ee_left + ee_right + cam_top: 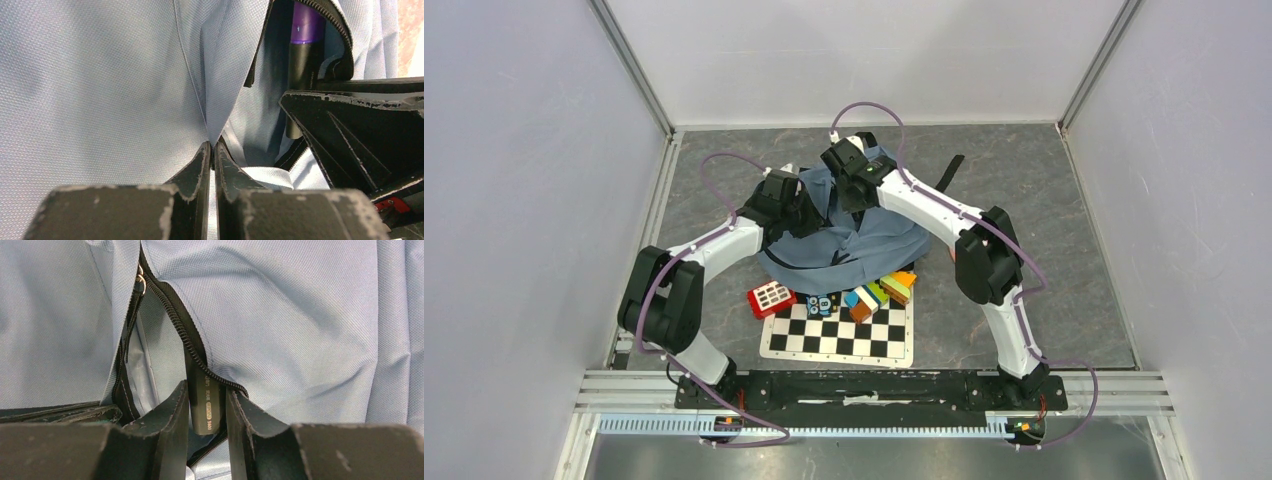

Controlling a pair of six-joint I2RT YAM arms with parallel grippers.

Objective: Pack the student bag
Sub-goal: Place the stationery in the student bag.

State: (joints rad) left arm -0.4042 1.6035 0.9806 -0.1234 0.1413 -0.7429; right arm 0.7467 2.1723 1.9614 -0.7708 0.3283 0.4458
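A robotics lab test cell is indicated. The work area is enclosed by plain white panel walls point(524, 200) held in aluminium corner posts point(632, 62). A left arm point(724, 240) and a right arm point(929, 210), both white and black, are bolted to a black base plate point(864, 385) on aluminium rails point(1114, 390) at the near edge of a grey stone-patterned counter point(1044, 200). Purple cables point(867, 103) are looped along them.

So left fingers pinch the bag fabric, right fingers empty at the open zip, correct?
No. The right fingers aren't empty: they grip a dark pen at the open zip, as the right wrist view shows. The left fingers do pinch the bag fabric.
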